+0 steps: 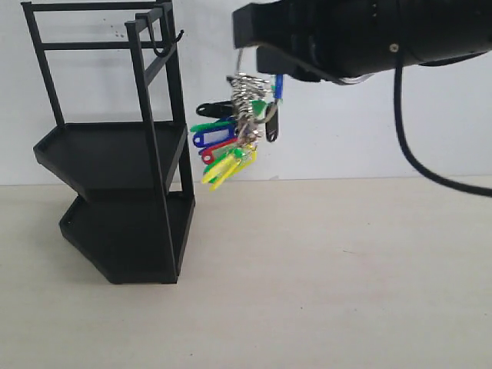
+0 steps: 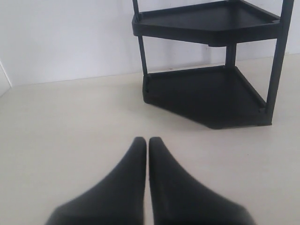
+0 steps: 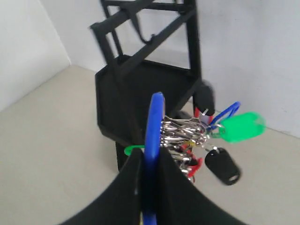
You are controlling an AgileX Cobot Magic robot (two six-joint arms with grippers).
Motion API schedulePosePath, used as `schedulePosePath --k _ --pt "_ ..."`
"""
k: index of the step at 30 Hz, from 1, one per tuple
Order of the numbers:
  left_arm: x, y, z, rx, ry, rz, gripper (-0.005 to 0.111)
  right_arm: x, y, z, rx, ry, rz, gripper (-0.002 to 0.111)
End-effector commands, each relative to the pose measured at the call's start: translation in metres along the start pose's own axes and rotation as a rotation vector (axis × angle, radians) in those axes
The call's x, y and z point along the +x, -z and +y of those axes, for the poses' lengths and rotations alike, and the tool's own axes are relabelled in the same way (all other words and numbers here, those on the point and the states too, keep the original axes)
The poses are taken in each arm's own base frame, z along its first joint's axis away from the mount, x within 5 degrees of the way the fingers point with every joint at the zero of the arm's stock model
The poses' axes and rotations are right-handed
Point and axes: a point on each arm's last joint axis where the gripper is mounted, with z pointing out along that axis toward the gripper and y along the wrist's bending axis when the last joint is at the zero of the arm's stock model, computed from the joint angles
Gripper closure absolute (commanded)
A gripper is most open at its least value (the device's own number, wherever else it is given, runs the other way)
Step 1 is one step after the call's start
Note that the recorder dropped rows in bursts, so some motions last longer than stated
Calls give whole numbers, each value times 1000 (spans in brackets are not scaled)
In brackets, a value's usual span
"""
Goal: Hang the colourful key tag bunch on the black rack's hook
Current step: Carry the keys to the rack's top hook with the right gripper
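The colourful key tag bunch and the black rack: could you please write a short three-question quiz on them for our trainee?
1. True or false: the colourful key tag bunch already hangs on the hook.
2. Which colour is the tag that the right claw pinches? A red, B blue, C yellow.
3. Fill the gap: the left claw, low over the table, is ____ (open or shut).

Key:
1. False. The bunch hangs in the air beside the black rack, lower than the hook.
2. B.
3. Shut, with nothing in it.
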Motion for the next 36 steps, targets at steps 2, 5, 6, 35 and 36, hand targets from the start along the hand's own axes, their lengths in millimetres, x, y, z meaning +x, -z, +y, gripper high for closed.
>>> schedulePosePath --k 2,5,6,35,36 --pt "-1 0 0 1 2 -12 102 -15 -3 -1 -2 -160 -140 108" --pt "-1 0 0 1 2 -12 102 -3 -10 13 -29 109 -32 108" --pt "-1 0 0 1 2 -12 102 -4 -10 10 -20 99 -40 108" --pt "-1 0 0 1 2 -12 102 6 -65 4 292 192 3 108" --pt "-1 0 0 1 2 -12 102 6 -69 0 362 205 3 108"
